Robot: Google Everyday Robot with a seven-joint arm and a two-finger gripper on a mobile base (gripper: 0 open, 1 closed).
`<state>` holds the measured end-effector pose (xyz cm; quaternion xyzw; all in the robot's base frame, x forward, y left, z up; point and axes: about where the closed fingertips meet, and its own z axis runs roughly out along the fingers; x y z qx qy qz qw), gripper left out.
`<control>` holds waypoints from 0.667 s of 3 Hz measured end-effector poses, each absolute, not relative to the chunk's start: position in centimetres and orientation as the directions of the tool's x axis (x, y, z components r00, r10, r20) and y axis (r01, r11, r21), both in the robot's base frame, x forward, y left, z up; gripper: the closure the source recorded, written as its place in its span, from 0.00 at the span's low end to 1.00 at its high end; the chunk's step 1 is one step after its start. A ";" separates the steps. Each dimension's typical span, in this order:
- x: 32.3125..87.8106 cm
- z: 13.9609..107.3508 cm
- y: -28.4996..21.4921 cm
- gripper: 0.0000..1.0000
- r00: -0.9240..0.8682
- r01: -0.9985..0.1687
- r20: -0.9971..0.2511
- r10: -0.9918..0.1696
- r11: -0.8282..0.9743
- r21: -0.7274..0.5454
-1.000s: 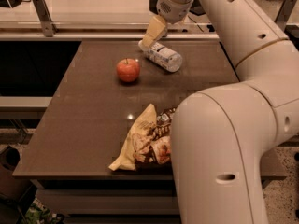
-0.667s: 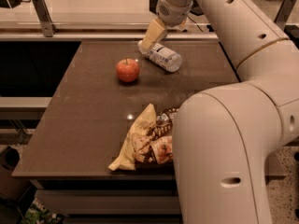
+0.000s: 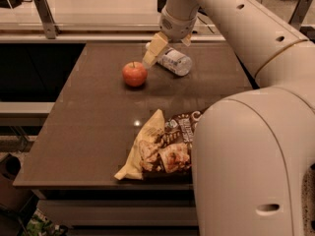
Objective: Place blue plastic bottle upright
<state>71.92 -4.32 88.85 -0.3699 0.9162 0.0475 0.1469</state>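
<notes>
The blue plastic bottle (image 3: 173,61) lies on its side at the back of the brown table (image 3: 93,132), cap end toward the left. It is clear and ribbed with a pale label. My gripper (image 3: 169,47) is open and reaches down over the bottle from above. One beige finger (image 3: 153,50) hangs at the bottle's cap end, between the bottle and the apple, and covers the cap. The other finger shows only as a small tip behind the bottle. The bottle rests on the table and is not lifted.
A red apple (image 3: 134,74) stands just left of the bottle, close to the beige finger. A chip bag (image 3: 160,149) lies at the table's front, partly behind my arm's large white housing (image 3: 246,166). A counter (image 3: 88,9) runs behind the table.
My gripper has come down and to the left. Its beige finger now hangs lower, at the bottle's cap end near the apple. The bottle and the apple have not moved.
</notes>
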 end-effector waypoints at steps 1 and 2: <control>73.1 88.2 -4.2 0.00 -0.689 -0.689 -0.292 -0.664 0.724 -0.022; 78.0 84.4 -2.4 0.00 -0.689 -0.687 -0.279 -0.668 0.725 -0.040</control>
